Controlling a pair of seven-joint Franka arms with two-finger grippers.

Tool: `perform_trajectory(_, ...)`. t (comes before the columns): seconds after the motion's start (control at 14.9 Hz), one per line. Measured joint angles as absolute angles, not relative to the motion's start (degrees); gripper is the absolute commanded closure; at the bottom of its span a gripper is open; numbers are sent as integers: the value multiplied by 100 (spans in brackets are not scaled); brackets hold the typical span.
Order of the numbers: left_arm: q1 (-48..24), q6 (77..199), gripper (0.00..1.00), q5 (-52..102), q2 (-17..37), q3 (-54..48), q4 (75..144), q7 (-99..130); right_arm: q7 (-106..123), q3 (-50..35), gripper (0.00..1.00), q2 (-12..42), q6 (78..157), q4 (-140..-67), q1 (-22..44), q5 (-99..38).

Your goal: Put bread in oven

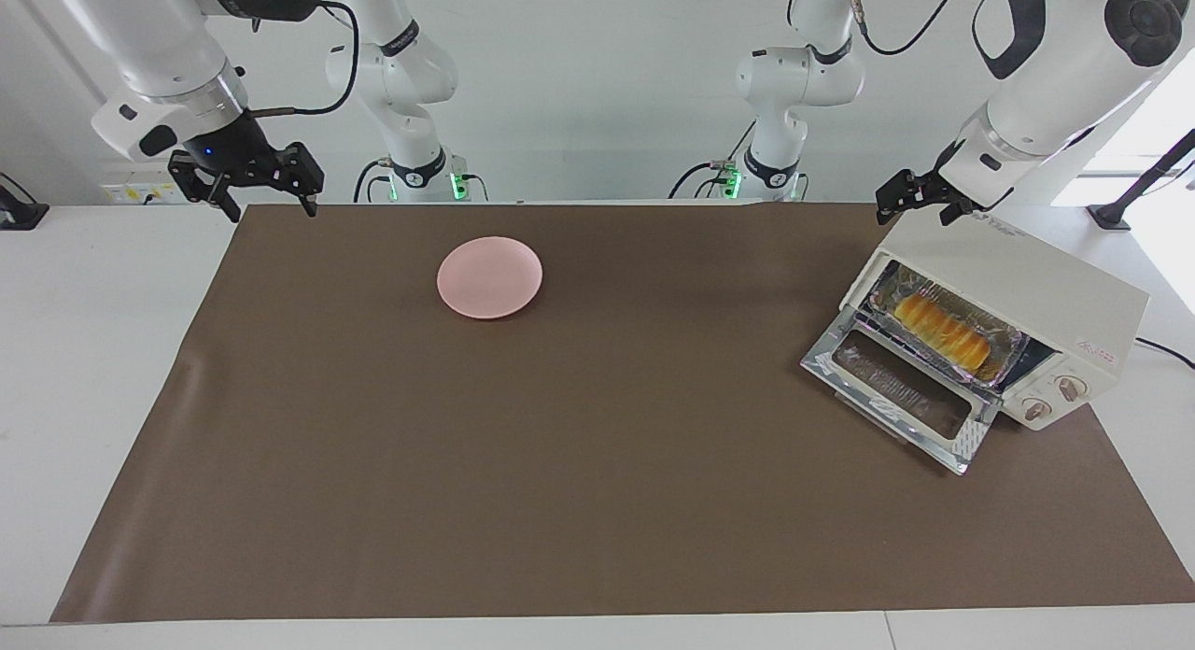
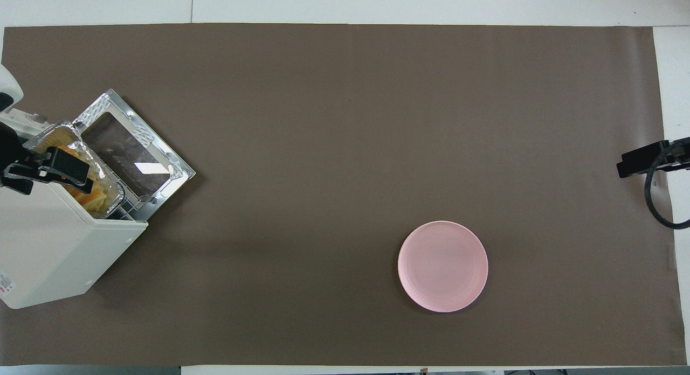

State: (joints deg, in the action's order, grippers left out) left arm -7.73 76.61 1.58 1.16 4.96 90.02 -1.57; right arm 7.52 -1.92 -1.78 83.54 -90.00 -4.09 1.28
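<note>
Bright, even light from above fills both views, sharp to the edges, with soft shadows hugging the oven [image 1: 1018,295] and plate [image 2: 442,266], a white glare patch on the door glass [image 2: 146,167], and blown-out daylight at a window [image 1: 1148,132] by the left arm's end.

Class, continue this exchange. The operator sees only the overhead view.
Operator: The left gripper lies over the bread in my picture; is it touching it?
Observer: No. The left gripper hangs above the oven at its top corner, clear of the bread.
Operator: Is the loaf whole?
Observer: Yes, it lies whole in the foil tray inside the oven.
Operator: And the right gripper?
Observer: The right gripper waits, jaws open, above the mat at its edge.
</note>
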Motion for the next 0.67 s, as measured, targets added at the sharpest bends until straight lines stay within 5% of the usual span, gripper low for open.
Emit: perform_trajectory(0.67, -704, 8106, 0, -44, -85, 471, 9284, -239, 752, -205, 0, -178, 8353, -9000, -408, 127)
